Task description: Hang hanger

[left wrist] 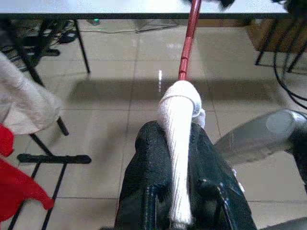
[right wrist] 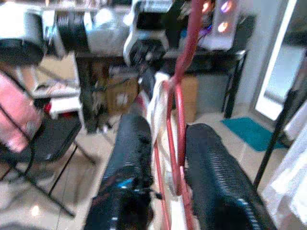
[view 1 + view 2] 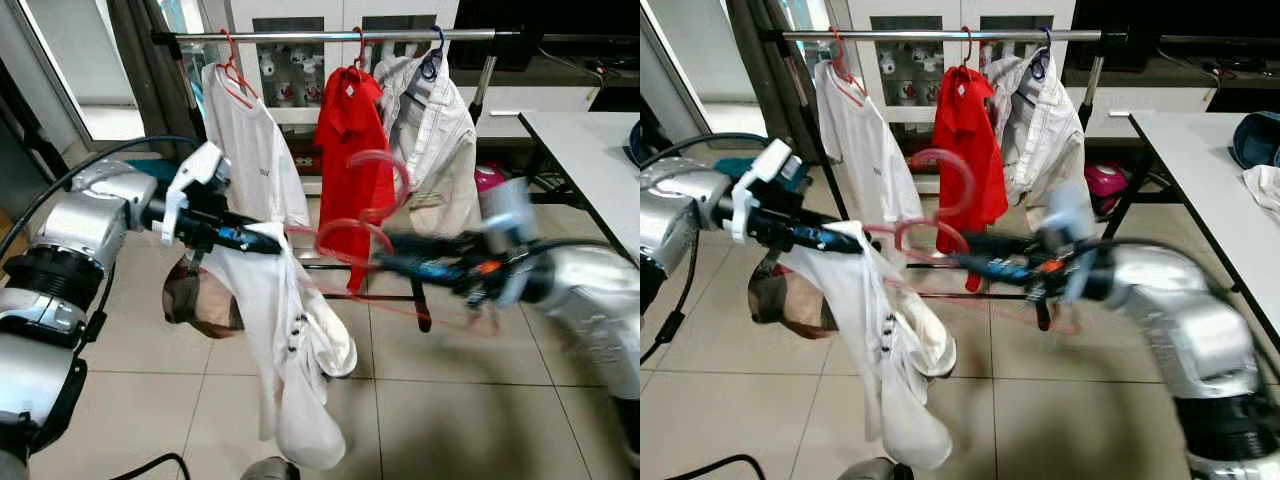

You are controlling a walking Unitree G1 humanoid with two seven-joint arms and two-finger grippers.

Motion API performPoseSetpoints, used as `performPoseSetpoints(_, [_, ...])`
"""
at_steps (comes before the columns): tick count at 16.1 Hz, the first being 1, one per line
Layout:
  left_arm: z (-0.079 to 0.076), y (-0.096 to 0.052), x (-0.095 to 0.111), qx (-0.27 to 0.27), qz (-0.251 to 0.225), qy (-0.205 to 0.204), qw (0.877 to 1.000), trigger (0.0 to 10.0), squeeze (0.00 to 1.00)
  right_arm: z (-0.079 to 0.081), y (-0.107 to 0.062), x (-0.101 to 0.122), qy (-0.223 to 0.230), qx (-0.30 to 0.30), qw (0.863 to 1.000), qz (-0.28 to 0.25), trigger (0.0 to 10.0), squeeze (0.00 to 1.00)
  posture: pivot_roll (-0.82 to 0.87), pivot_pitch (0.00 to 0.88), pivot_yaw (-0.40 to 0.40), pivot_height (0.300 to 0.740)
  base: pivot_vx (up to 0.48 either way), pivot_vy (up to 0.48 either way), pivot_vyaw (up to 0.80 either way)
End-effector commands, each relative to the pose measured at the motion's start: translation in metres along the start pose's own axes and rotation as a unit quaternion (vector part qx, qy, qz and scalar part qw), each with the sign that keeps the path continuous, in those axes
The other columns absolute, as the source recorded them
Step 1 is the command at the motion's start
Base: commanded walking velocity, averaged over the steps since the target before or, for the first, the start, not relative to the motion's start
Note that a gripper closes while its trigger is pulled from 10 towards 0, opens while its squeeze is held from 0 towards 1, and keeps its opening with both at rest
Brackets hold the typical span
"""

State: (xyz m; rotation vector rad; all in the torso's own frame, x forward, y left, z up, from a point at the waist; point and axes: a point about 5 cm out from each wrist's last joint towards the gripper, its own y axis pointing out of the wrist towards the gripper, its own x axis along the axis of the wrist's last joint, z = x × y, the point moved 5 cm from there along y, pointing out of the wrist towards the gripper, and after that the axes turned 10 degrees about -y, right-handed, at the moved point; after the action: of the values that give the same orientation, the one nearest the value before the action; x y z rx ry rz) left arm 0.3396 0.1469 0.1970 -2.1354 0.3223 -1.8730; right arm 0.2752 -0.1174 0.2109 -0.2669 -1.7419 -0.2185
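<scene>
I hold a red hanger (image 3: 345, 235) with my left gripper, out in front of my chest, with a white shirt (image 3: 285, 340) draped from it and hanging down toward the tiled floor (image 3: 450, 410). My left gripper (image 3: 262, 240) is clamped on the shirt's shoulder where the cloth wraps one end of the hanger; in the left wrist view the bunched white fabric sits squeezed between the two black fingers (image 1: 148, 158), with the red bar running on past them. My right gripper (image 3: 975, 262) is open around the hanger near its hook, which curls up as a blurred red loop just above the fingers (that arm is smeared in both eye views, so I read it as moving). The right wrist view shows the red wire loose between the parted fingers (image 2: 132, 143).

The hanger's long axis lies roughly level, left to right, between my grippers. The rail (image 3: 330, 36) is above and beyond it, running the same way, already carrying a white tee (image 3: 255, 150), a red shirt (image 3: 350, 140) and a pale striped shirt (image 3: 440, 130). The hook is on my right gripper's side, but that end of the hanger is still bare of the shirt, so I judge the right gripper should back off it while the left keeps the weight.
</scene>
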Motion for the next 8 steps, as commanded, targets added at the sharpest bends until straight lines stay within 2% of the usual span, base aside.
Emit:
performPoseSetpoints(1, [0.012, -0.006, -0.002, 0.056, 0.0, -0.001, 0.998, 0.0, 0.0, 0.003, -0.006, 0.011, -0.001, -0.004, 1.0, -0.024, 10.0, 1.0, -0.01, 0.0, 0.107, 0.74, 0.0, 0.0, 0.0])
performPoseSetpoints(3, [0.019, -0.006, -0.007, 0.09, 0.007, -0.003, 0.996, 0.0, 0.0, 0.005, -0.01, 0.019, 0.008, -0.013, 0.999, -0.052, 10.0, 1.0, -0.01, 0.0, 0.109, 0.74, 0.0, 0.0, 0.0])
performPoseSetpoints(4, [0.023, -0.004, -0.01, 0.109, 0.009, 0.0, 0.994, 0.0, 0.0, 0.01, -0.011, 0.03, 0.023, -0.013, 0.996, -0.091, 10.0, 1.0, -0.01, 0.0, 0.114, 0.74, 0.0, 0.0, 0.0])
performPoseSetpoints(6, [0.028, -0.003, -0.009, 0.129, 0.001, 0.001, 0.992, 0.0, 0.0, 0.018, -0.007, 0.032, 0.037, -0.009, 0.994, -0.107, 10.0, 1.0, -0.01, 0.0, 0.116, 0.74, 0.0, 0.0, 0.0])
performPoseSetpoints(7, [0.03, -0.003, -0.008, 0.136, -0.002, 0.001, 0.991, 0.0, 0.0, 0.021, -0.006, 0.03, 0.041, -0.008, 0.994, -0.103, 10.0, 1.0, -0.01, 0.0, 0.116, 0.74, 0.0, 0.0, 0.0])
performPoseSetpoints(8, [0.033, -0.004, -0.001, 0.147, -0.014, 0.007, 0.989, 0.0, 0.0, 0.03, 0.003, 0.009, 0.056, -0.002, 0.997, -0.055, 10.0, 1.0, -0.02, 0.0, 0.122, 0.74, 0.0, 0.0, 0.0])
